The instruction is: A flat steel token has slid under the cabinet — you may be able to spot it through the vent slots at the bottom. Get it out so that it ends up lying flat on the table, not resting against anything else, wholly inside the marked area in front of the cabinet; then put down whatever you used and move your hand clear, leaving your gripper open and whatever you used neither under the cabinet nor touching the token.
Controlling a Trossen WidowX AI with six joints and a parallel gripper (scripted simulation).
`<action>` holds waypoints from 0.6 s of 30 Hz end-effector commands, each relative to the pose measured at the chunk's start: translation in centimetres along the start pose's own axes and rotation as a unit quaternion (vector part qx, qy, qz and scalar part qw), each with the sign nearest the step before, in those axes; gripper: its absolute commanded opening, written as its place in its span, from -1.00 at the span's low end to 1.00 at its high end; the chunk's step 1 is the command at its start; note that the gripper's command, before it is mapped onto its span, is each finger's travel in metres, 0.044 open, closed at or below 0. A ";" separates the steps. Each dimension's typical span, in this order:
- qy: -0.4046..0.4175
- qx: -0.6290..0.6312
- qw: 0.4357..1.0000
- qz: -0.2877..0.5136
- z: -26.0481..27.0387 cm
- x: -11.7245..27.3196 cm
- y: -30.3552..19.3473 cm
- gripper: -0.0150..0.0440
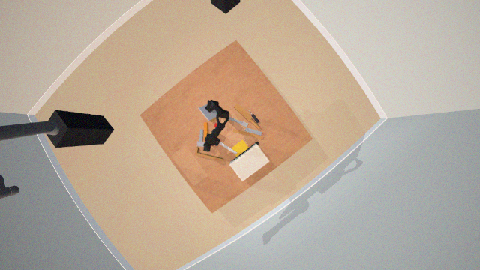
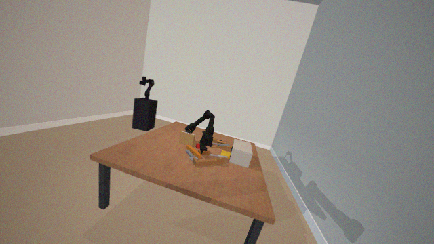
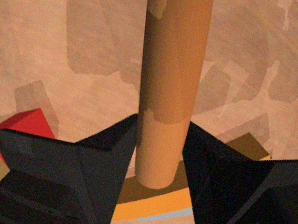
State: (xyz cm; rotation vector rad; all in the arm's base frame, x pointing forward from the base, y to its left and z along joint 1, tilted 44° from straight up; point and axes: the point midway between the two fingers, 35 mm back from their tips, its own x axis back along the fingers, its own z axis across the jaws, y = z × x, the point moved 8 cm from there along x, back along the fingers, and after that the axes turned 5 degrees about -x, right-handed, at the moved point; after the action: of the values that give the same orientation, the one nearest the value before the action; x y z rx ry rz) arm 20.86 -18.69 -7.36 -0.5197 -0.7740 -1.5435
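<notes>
My gripper [image 1: 214,141] [image 2: 203,150] [image 3: 160,121] is shut on the round wooden handle [image 3: 172,75] of a tool, low over the table in front of the cabinet. The tool's pale, thin shaft [image 1: 228,148] [image 2: 218,156] runs from the gripper towards the cabinet and reaches the yellow patch. The cabinet [image 1: 249,163] [image 2: 241,154] is a white box with a dark front edge. The yellow patch [image 1: 240,147] [image 2: 225,154] lies directly in front of it. The steel token cannot be made out, and the vent slots are too small to read. The tool's far tip is unclear.
An orange bar [image 1: 205,131] [image 2: 194,151] and a grey tool [image 1: 201,138] lie beside the gripper. A red block [image 2: 198,146] [image 3: 32,122] is near the arm. A wooden strip [image 1: 211,155] [image 2: 210,162] lies on one side; grey pieces [image 1: 253,131] and a dark-handled tool [image 1: 255,118] lie on the other.
</notes>
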 end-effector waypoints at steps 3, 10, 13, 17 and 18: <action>0.000 0.000 1.000 0.000 0.0 0.0 0.0 0.04; -0.002 0.000 1.000 -0.001 0.0 0.0 0.0 0.36; -0.004 0.001 1.000 -0.001 0.0 0.0 0.0 0.42; -0.003 0.002 1.000 -0.001 0.1 0.0 0.0 0.42; -0.003 0.002 1.000 -0.001 0.1 0.0 0.0 0.42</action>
State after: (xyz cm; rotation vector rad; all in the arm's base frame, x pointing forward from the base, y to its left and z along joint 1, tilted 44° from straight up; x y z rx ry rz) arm 20.85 -18.66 -7.30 -0.5201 -0.7816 -1.5431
